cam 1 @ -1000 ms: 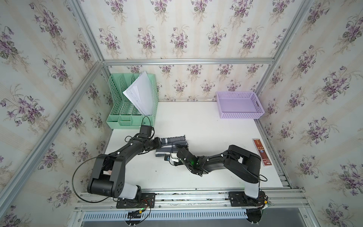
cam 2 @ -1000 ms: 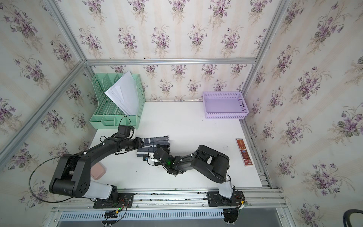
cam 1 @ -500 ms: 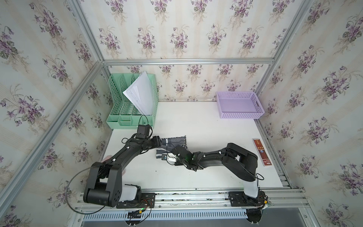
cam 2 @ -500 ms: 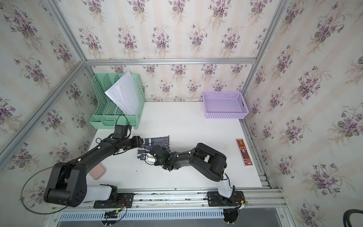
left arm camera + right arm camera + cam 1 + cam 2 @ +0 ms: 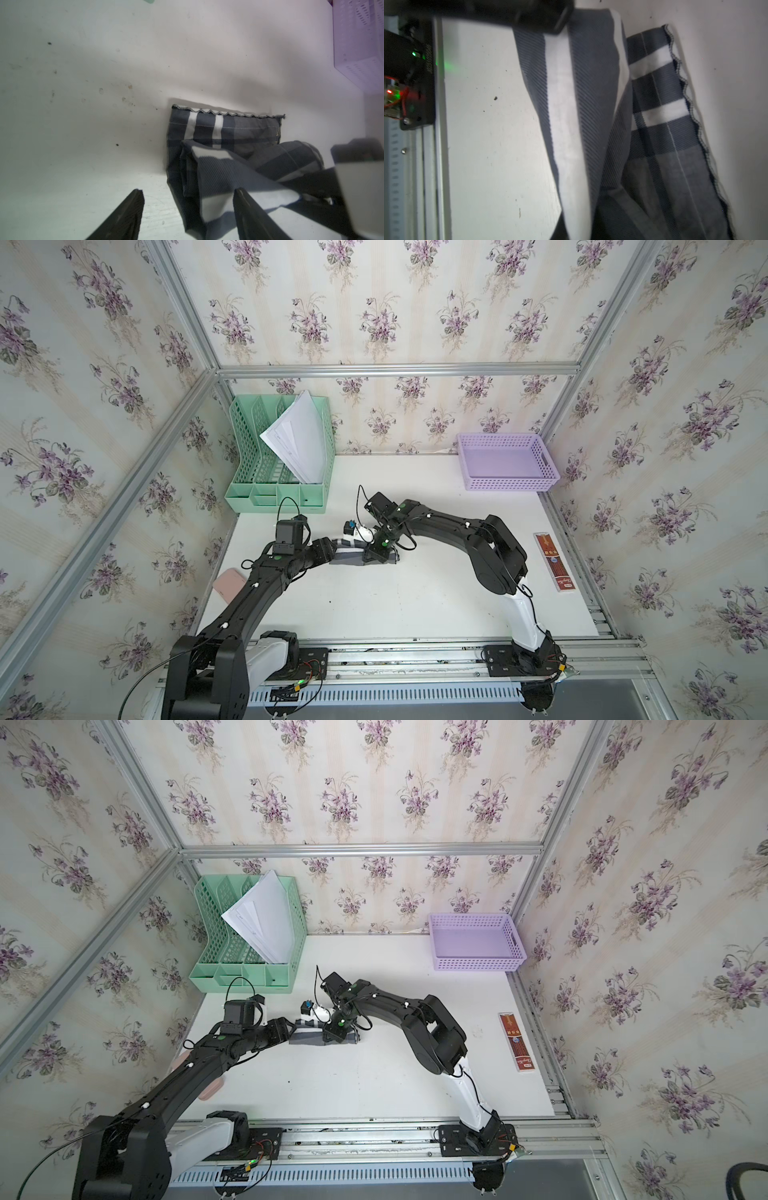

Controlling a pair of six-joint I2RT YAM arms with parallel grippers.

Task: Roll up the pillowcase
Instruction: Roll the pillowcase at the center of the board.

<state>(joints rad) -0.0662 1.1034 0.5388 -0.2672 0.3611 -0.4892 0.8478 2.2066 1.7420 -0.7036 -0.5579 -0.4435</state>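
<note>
Nearest me on the white table [image 5: 374,614], a pink pad [image 5: 228,589] lies at the left edge and a long red box [image 5: 555,562] near the right edge. Mid-table sits the pillowcase [image 5: 351,560], mostly rolled into a short bundle, its stitched-edge flap flat on the far side. The left gripper [image 5: 188,192] is at the roll's left end, pincer wide, gripping nothing. The right gripper [image 5: 374,559] points down onto the roll, pinched tight on a fold. Beyond, a green file rack [image 5: 266,493] holding papers [image 5: 297,439] and a purple basket [image 5: 507,485] stand against the back wall.
</note>
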